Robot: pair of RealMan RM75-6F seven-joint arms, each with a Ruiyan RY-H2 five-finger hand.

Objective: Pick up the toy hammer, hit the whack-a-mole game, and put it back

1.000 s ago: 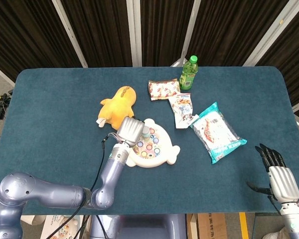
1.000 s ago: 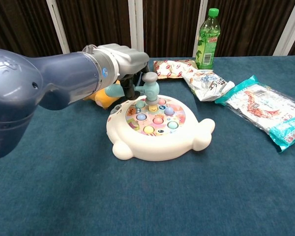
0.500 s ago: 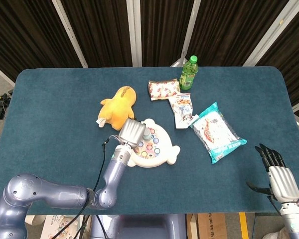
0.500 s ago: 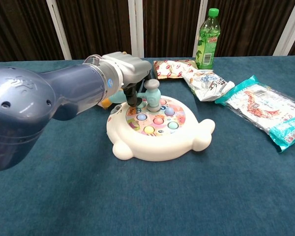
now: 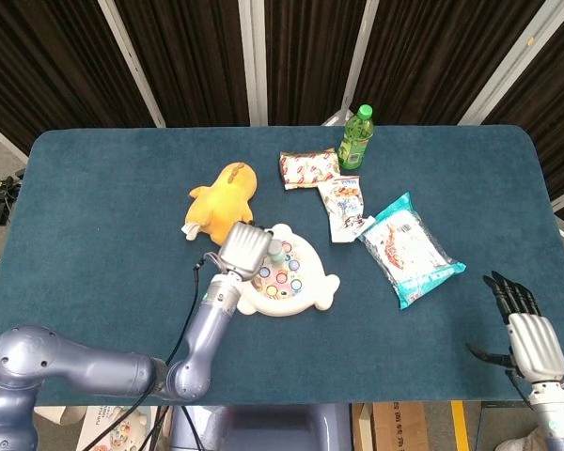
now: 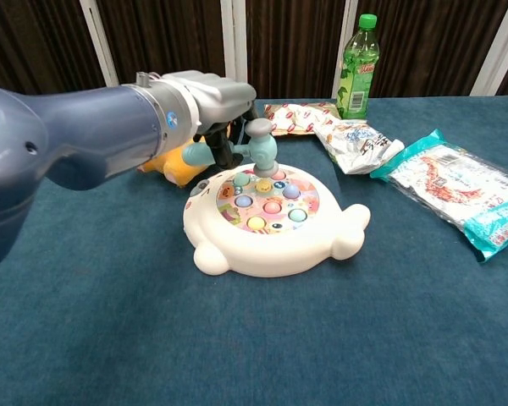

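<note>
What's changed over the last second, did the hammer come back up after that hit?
Yes. The left robot hand, holding the toy hammer, dipped it onto the whack-a-mole game half a second ago and has since lifted it again, so its head now hangs just above the back buttons. The right robot hand, the game, the plush duck, the bottle and the snack bags stayed put.

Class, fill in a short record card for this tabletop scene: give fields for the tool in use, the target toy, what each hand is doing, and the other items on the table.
tool: toy hammer, head raised above the game's pegs
target: whack-a-mole game, white, coloured pegs on top
left hand: grips the hammer handle
right hand: over the table's near right corner, holds nothing, fingers apart
other items: yellow plush toy, green bottle upright, three snack packets
surface: blue table
</note>
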